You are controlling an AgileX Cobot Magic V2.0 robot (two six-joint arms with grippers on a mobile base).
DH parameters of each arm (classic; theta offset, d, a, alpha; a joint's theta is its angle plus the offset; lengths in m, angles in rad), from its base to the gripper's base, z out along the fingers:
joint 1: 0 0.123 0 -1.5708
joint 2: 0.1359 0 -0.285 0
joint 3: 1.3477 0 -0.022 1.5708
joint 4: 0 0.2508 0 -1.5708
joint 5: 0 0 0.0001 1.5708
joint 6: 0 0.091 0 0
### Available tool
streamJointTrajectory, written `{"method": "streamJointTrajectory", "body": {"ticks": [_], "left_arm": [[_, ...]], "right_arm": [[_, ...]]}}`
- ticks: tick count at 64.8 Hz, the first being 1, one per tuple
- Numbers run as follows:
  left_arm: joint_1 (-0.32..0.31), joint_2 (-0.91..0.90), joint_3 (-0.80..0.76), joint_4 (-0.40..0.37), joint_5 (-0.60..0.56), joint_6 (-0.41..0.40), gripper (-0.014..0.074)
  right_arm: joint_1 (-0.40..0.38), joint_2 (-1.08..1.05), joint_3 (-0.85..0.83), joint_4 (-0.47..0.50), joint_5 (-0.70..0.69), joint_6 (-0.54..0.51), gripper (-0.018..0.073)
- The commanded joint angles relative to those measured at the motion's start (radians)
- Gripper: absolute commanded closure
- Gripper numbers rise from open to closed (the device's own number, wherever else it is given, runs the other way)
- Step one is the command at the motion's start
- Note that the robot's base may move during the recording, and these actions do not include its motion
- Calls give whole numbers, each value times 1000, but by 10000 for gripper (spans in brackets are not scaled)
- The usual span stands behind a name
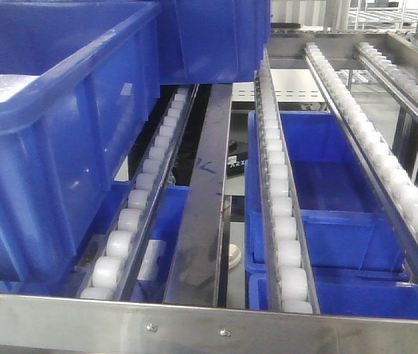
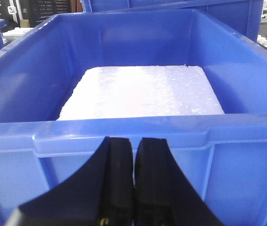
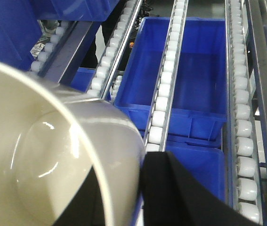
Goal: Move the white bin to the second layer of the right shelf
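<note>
The white bin, glossy cream plastic with a rounded rim, fills the lower left of the right wrist view. My right gripper is shut on its wall, one black finger inside the bin and the other finger outside. Just beyond the bin run the roller rails of the right shelf second layer, with its screwed steel front bar nearest the front camera. My left gripper is shut on nothing, close to the near wall of a blue crate. Part of the bin but no gripper shows in the front view.
The blue crate before my left gripper holds a white foam slab. Two blue crates sit on the left roller lane. More blue crates lie on the level below, seen through the rails. A third roller rail runs along the right.
</note>
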Motion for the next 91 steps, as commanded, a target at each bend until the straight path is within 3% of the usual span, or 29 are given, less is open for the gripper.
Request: {"method": "streamJointTrajectory", "body": {"ticks": [1,91], "left_arm": [[-4,-14,37,-5,-84,-4,512],[-4,-14,37,-5,-84,-4,512]], "right_arm": [[-4,13,-31,-6,-104,-1,508],[-4,15,-31,-6,-144,-1,508]]}}
